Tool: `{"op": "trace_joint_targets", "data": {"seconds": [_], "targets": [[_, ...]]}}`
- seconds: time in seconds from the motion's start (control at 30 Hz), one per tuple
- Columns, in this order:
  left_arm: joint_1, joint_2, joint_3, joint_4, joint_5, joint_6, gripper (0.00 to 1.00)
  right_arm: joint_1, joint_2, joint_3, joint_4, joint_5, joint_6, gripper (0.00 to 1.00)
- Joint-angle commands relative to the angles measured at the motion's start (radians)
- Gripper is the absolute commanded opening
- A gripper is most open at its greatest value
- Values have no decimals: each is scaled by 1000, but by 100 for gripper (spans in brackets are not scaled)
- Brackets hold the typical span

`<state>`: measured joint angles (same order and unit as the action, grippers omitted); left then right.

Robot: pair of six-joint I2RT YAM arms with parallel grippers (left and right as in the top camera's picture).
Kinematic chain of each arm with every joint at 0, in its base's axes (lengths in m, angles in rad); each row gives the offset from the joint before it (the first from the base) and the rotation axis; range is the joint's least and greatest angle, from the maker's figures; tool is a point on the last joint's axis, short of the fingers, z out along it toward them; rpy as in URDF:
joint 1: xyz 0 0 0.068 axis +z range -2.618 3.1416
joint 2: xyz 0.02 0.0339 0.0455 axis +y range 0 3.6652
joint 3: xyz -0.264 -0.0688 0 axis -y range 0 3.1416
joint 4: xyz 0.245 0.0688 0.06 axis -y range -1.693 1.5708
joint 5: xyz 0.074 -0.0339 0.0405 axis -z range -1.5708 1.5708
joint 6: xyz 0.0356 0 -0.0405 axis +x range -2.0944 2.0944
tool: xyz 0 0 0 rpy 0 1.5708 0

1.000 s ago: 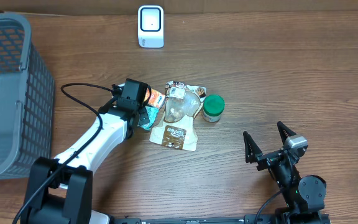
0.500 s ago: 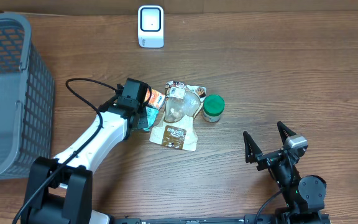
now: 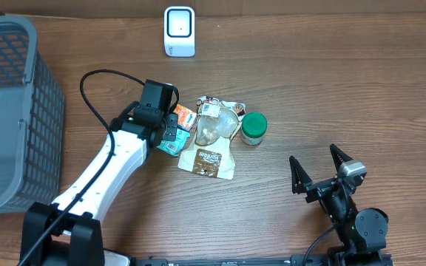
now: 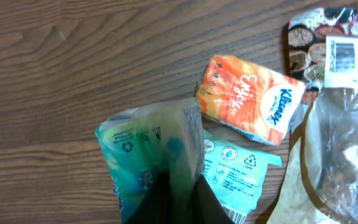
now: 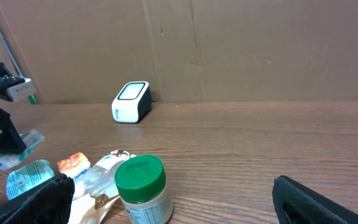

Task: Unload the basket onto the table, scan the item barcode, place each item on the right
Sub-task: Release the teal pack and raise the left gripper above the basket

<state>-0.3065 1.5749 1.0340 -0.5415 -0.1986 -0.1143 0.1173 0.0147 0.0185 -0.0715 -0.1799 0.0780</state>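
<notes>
A teal tissue pack [image 4: 143, 149] lies left of the item pile, a second one held up above it. My left gripper [image 4: 176, 202] is shut on that raised pack; a barcode shows on the flat one at the wrist view's bottom edge. From overhead, the left gripper [image 3: 167, 135] and the teal pack [image 3: 173, 144] sit beside an orange Kleenex pack [image 3: 186, 116]. The white barcode scanner [image 3: 179, 31] stands at the table's far edge. My right gripper [image 3: 318, 174] rests open near the front right, nothing between its fingers, and in its own view the right gripper [image 5: 179, 208] faces the pile.
A green-lidded jar [image 3: 254, 127] and a clear-windowed snack bag [image 3: 207, 159] lie right of the tissue packs. A grey mesh basket [image 3: 9, 111] fills the left edge. The left arm's black cable [image 3: 95, 77] loops above the table.
My left arm has moved up, lifting the held teal pack with it. Its cable loop has risen. The right arm has not moved.
</notes>
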Motion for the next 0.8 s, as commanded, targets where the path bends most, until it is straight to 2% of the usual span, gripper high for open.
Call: {"op": "trace_joint_targets", "data": {"seconds": [0.0,0.03,0.07,0.1,0.2,0.3,0.57,0.77], "targets": [[-3,51,14,1,17,40,22,-6,-12,-10,6,-5,-1,100],[-3,62,14,1,17,40,35,-6,-12,-10,6,-5,-1,100],[-3,74,14,0,17,40,52,-6,-12,-10,6,-5,-1,100],[-3,81,14,0,19,40,62,-6,-12,-10,6,-5,-1,100],[-3,83,16,-9,23,40,100,-6,-12,-10,6,-5,-1,100],[-1,61,49,-38,23,40,99,-6,-12,-10,6,-5,-1,100],[31,-25,265,-235,33,69,99,-6,-12,-10,6,-5,-1,100],[119,-34,338,-340,43,77,99,-6,-12,-10,6,-5,-1,100]]}}
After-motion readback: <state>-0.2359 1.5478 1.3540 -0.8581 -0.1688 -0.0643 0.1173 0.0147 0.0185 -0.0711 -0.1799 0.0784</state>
